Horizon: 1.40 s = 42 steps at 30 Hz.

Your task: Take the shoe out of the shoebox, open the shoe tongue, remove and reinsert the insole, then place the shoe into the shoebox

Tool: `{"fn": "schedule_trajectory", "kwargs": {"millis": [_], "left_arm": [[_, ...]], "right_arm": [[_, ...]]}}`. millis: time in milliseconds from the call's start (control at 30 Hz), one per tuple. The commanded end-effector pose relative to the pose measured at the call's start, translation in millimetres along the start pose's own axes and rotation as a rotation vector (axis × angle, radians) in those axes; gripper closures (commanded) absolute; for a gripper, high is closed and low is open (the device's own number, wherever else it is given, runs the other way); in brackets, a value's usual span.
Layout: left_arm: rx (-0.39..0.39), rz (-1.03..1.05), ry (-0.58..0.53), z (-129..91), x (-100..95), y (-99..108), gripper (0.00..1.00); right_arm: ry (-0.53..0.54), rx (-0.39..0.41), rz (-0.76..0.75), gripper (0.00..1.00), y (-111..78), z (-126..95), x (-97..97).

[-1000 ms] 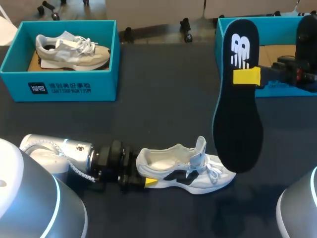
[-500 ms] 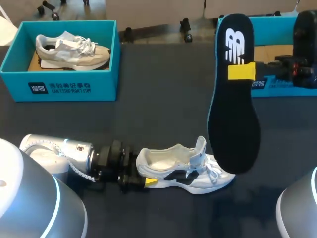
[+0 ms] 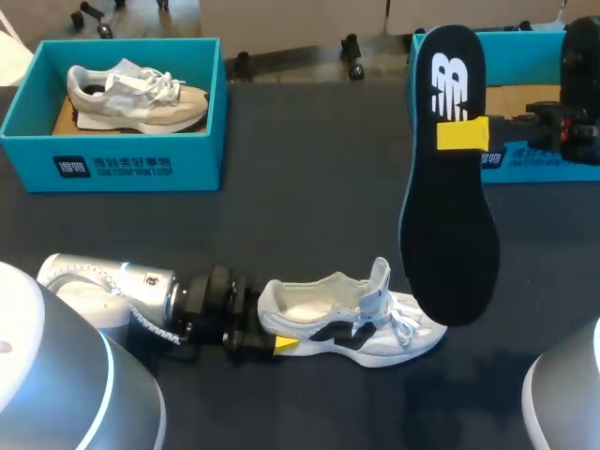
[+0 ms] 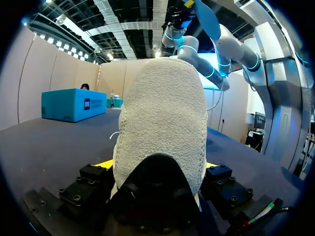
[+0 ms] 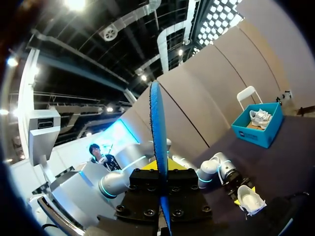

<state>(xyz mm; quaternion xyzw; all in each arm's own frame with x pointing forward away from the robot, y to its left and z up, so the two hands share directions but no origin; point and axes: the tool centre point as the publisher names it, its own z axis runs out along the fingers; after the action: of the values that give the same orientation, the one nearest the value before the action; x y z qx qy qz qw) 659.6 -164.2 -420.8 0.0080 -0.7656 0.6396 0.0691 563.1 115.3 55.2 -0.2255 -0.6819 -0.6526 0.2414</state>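
**Present state.** The right end effector (image 3: 461,135) is closed on the black foam insole with the white logo (image 3: 448,216), gripping it near the logo end. In the right wrist view the insole (image 5: 157,128) stands edge-on between the closed fingers. Its free toe end is held high above the white-and-black sneaker (image 3: 352,317). The sneaker lies on the dark desk (image 3: 309,187), outside the teal cardboard shoebox (image 3: 544,169). The left end effector (image 3: 274,342) is clamped on the sneaker's heel, one finger on each side.

**Hazards.**
- The insole is held at one end only. The long free end can flex or swing, and land on the laces or the raised tongue instead of entering the opening.
- The narrow grip can let the insole rotate or slip.
- Downward pressure can pivot the sneaker about the heel clamp.
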Motion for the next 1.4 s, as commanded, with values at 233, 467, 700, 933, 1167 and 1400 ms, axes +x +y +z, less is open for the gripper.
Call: {"fn": "schedule_trajectory", "kwargs": {"millis": [233, 467, 700, 933, 1167, 1400], "left_arm": [[-0.001, 0.0, 0.0, 1, -0.7, 1, 1.0], [-0.001, 0.0, 0.0, 1, -0.7, 1, 1.0], [-0.001, 0.0, 0.0, 1, -0.7, 1, 1.0], [-0.001, 0.0, 0.001, 1, -0.9, 1, 1.0], [-0.009, -0.001, -0.006, -1, -3.2, 6, 1.0], [-0.012, -0.005, -0.012, -2, -3.4, 7, 1.0]], "right_arm": [[0.037, 0.014, 0.005, 1.0, 14.2, -2, -23.6], [0.032, -0.011, 0.015, 1.0, 20.2, -8, -29.4], [0.025, -0.027, 0.026, 1.0, 21.0, -10, -31.4], [0.025, -0.027, 0.026, 1.0, 21.0, -10, -31.4], [0.025, -0.027, 0.026, 1.0, 21.0, -10, -31.4], [0.02, -0.02, -0.009, 1.0, 15.8, -8, -36.2]]}}
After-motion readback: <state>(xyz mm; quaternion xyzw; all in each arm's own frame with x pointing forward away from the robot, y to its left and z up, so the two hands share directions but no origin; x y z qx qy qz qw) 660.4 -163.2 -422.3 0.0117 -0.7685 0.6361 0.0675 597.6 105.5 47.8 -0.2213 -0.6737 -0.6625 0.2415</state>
